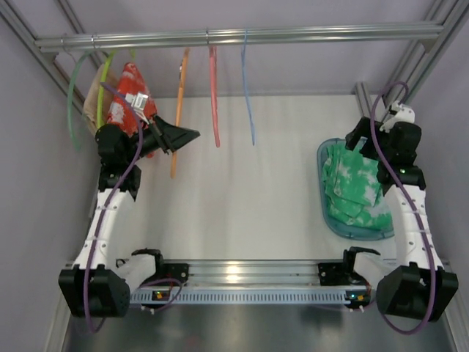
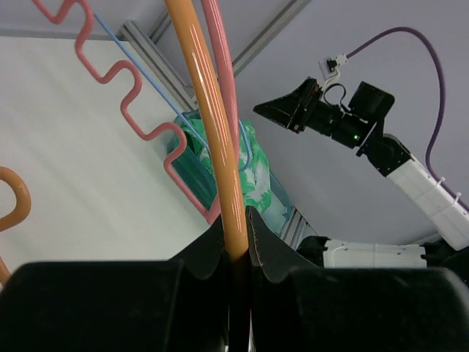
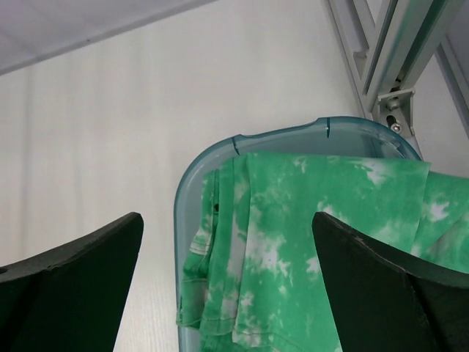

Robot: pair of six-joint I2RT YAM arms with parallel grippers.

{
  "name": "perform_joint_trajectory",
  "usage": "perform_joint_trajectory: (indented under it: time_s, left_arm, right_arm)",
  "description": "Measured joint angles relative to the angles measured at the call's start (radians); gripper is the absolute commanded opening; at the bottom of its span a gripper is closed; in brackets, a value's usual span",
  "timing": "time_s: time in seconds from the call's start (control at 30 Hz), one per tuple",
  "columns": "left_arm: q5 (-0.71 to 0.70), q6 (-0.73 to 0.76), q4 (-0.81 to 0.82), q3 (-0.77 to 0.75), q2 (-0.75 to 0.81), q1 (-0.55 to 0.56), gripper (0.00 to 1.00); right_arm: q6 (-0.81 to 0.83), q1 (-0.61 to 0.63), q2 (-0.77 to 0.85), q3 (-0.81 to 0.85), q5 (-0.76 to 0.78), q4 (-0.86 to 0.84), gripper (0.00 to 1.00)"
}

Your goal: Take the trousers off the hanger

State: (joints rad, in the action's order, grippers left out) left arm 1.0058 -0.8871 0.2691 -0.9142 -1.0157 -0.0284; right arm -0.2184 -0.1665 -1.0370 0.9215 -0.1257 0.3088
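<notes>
The green trousers (image 1: 354, 185) with white print lie in a blue-rimmed tray (image 1: 323, 198) at the right, off the hanger. In the right wrist view the trousers (image 3: 293, 249) drape over the tray rim (image 3: 181, 213). My right gripper (image 3: 227, 279) is open and empty just above them. The orange hanger (image 1: 178, 110) hangs bare from the rail (image 1: 293, 34). My left gripper (image 2: 236, 238) is shut on the orange hanger's bar (image 2: 209, 110).
A pink-red hanger (image 1: 214, 95) and a blue hanger (image 1: 248, 88) hang next to the orange one. A red garment (image 1: 130, 95), a beige garment and green hangers (image 1: 73, 103) crowd the rail's left end. The right arm (image 2: 381, 147) shows in the left wrist view.
</notes>
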Motion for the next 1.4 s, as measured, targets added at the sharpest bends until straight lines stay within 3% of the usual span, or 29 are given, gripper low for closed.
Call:
perform_joint_trajectory:
  time_s: [0.13, 0.4, 0.87, 1.4]
  left_arm:
    - [0.005, 0.001, 0.125, -0.039, -0.116, 0.076, 0.0]
    - [-0.018, -0.021, 0.383, -0.061, -0.274, 0.09, 0.0]
    - [-0.032, -0.035, 0.496, -0.241, -0.482, 0.095, 0.0]
    - [0.019, -0.085, 0.646, -0.306, -0.626, 0.109, 0.0]
  right_arm:
    - [-0.01, 0.0, 0.039, 0.039, -0.02, 0.031, 0.99]
    - [-0.014, 0.0, 0.103, 0.051, -0.078, 0.09, 0.99]
    - [-0.036, 0.0, 0.138, 0.051, -0.1, 0.108, 0.99]
    - [-0.036, 0.0, 0.17, 0.048, -0.104, 0.119, 0.99]
